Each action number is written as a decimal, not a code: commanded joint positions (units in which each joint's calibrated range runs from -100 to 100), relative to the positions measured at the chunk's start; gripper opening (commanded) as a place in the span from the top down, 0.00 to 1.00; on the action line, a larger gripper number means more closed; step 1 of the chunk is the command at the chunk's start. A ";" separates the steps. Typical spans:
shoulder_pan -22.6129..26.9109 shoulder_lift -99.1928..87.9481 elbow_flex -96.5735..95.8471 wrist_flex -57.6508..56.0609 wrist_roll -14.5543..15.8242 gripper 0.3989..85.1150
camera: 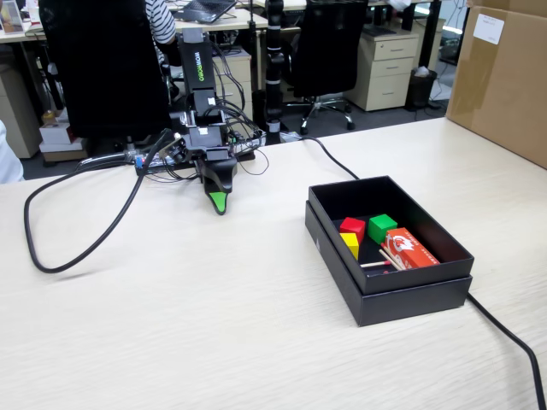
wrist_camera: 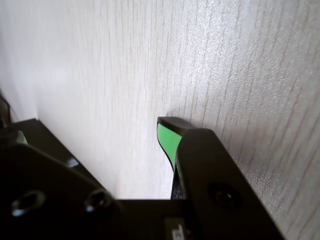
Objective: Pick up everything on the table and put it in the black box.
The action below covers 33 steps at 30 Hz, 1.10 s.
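- Your gripper (camera: pixel 220 203) points down at the worktop (camera: pixel 214 325), its green-faced tip at or just above the surface; nothing is held in it.
- In the wrist view the gripper (wrist_camera: pixel 167 131) shows only one green-padded jaw tip, the other lying behind it, so you cannot tell how far the jaws are parted.
- The arm stands folded at the far side of the worktop in the fixed view, with a black cable (camera: pixel 77 231) looping out to its left.
- The black box (camera: pixel 385 295) sits well apart from your gripper, to the right and nearer the camera in the fixed view.
- Inside the box lie the red cube (camera: pixel 352 227), the yellow cube (camera: pixel 351 244) just in front of it, and the green cube (camera: pixel 382 227) beside the red one.
- An orange-red matchbox (camera: pixel 410 249) and thin matchsticks (camera: pixel 386 259) share the box floor to the cubes' right.
- A brown carton (camera: pixel 504 77) stands at the far right edge.
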 commanded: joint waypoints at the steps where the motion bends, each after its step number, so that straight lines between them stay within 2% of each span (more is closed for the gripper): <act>1: 0.39 -0.13 -2.69 4.43 -0.98 0.40; 33: 1.61 -0.01 -6.41 5.29 -0.59 0.41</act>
